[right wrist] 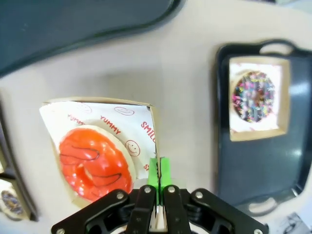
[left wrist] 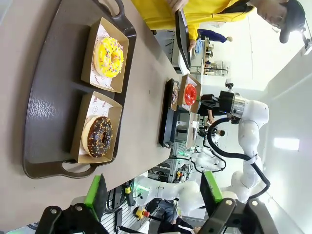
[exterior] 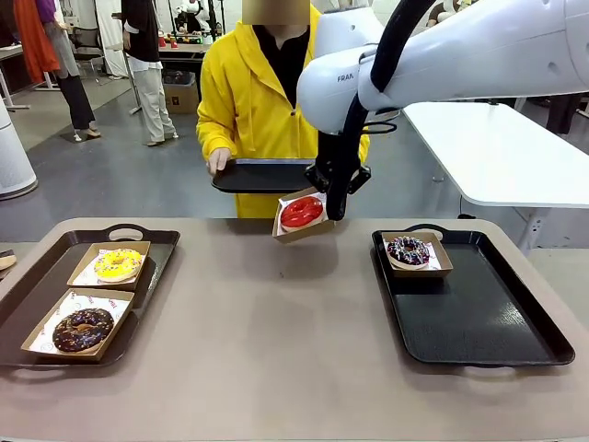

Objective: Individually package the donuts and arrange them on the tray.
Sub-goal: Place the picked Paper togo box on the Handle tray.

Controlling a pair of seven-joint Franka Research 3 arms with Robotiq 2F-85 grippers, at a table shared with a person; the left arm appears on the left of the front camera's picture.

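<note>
Red icing marks the donut (exterior: 302,212) now in the air: it sits in a cardboard box (exterior: 296,229) that the right gripper (exterior: 333,208) holds above the far middle of the table (exterior: 276,313), tilted toward the robot. From the right wrist, the green pads (right wrist: 158,171) are pressed tight on the box's side wall, printed paper pinched with it.

On the right tray (exterior: 479,318), the purple donut (exterior: 408,250) already rests in its box at the far corner, so that piece looks placed. The red one seems bound for the same tray, most of which is bare. On the left tray (exterior: 37,295), the yellow donut (exterior: 118,264) and the chocolate donut (exterior: 83,330) each lie boxed, already placed too.

A person in yellow holds a third tray (exterior: 262,175) just behind the lifted box. The left gripper (left wrist: 153,192) hangs spread and empty beside the left tray; its exact height is hard to judge.
</note>
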